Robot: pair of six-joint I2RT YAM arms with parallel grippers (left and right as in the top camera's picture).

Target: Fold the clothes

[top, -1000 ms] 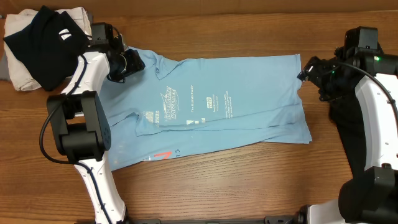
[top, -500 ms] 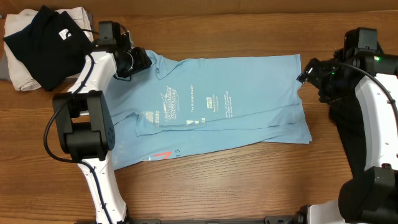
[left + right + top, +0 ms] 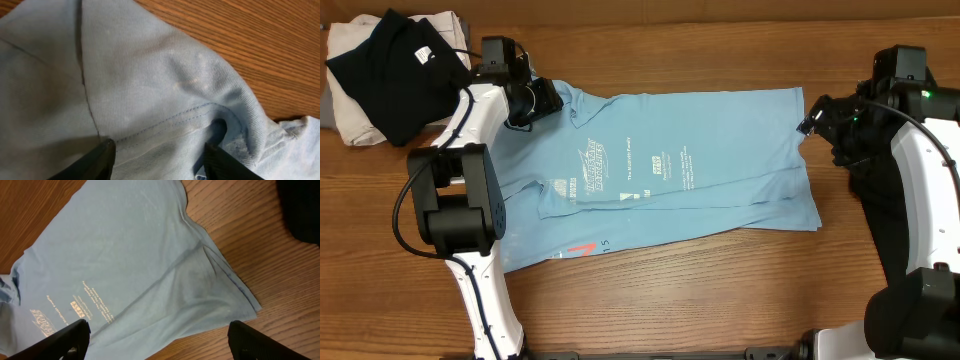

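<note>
The light blue T-shirt (image 3: pixel 660 170) is laid flat on the wooden table (image 3: pixel 670 290). The left gripper (image 3: pixel 157 155) is held fingers apart over the collar seam, and the right gripper (image 3: pixel 157 340) is spread wide near the hem corner. Both edges are probably best pinched evenly before lifting.

The T-shirt (image 3: pixel 150 75) is presenting as soft, matt knit cloth with stitched seams. The worktop (image 3: pixel 260 45) is showing smooth, grained wood. The left tool (image 3: pixel 160 156) is looking matt plastic.

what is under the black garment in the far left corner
A beige cloth lies under the black garment, showing past its left and top edges. The rest of the cloth is covered.
</note>
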